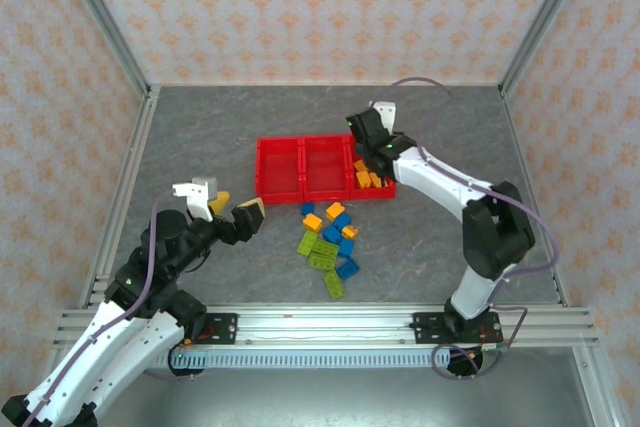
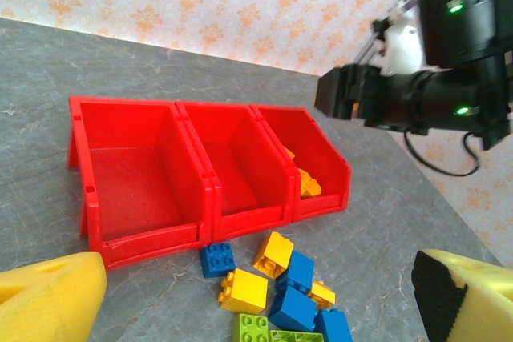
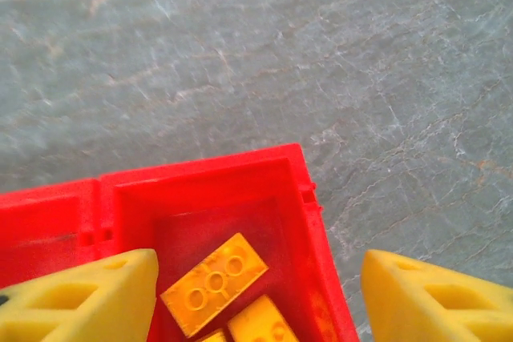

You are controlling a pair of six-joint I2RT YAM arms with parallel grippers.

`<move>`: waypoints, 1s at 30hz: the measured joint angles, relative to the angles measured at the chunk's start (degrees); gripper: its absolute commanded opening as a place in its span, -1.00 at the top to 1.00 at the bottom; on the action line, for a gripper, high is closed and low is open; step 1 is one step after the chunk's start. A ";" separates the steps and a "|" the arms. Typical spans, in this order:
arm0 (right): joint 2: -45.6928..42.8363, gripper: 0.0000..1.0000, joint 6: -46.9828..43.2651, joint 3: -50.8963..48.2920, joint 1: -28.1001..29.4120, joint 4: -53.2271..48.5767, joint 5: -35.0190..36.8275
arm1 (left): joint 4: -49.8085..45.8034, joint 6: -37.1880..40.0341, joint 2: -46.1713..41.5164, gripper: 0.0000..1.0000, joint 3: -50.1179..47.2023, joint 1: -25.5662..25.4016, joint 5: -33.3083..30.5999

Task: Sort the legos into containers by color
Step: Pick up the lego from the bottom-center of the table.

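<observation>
Looked for text, found none legible. No lettering or numbers on the red bins (image 2: 180, 107), the legos (image 1: 330, 239), the worktop (image 1: 200, 127) or the patterned walls (image 1: 300, 7). Too blurry on the orange legos (image 3: 215, 282) to make out any stud logo.

Left claw (image 1: 237, 209) wide open, near-level; right claw (image 3: 258, 278) wide open too, tilted steeply downward

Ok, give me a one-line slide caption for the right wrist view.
Open right gripper above the end red bin, which holds orange-yellow bricks; grey table beyond.
</observation>
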 measured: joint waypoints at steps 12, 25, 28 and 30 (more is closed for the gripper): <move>-18.51 -0.99 5.33 -6.97 0.00 -8.04 -10.29 | 0.02 0.00 -0.07 -0.98 0.00 0.00 0.04; -27.85 -0.93 13.79 -23.96 7.30 -19.30 -29.33 | 0.02 0.00 0.17 -0.98 0.00 0.00 0.26; -29.31 -0.86 21.11 -29.11 11.43 -19.39 -31.30 | 0.02 0.00 0.76 -0.98 0.00 0.00 0.26; -30.27 -0.85 26.71 -32.06 14.40 -19.10 -31.56 | 0.02 0.00 0.98 -0.98 0.00 0.00 0.26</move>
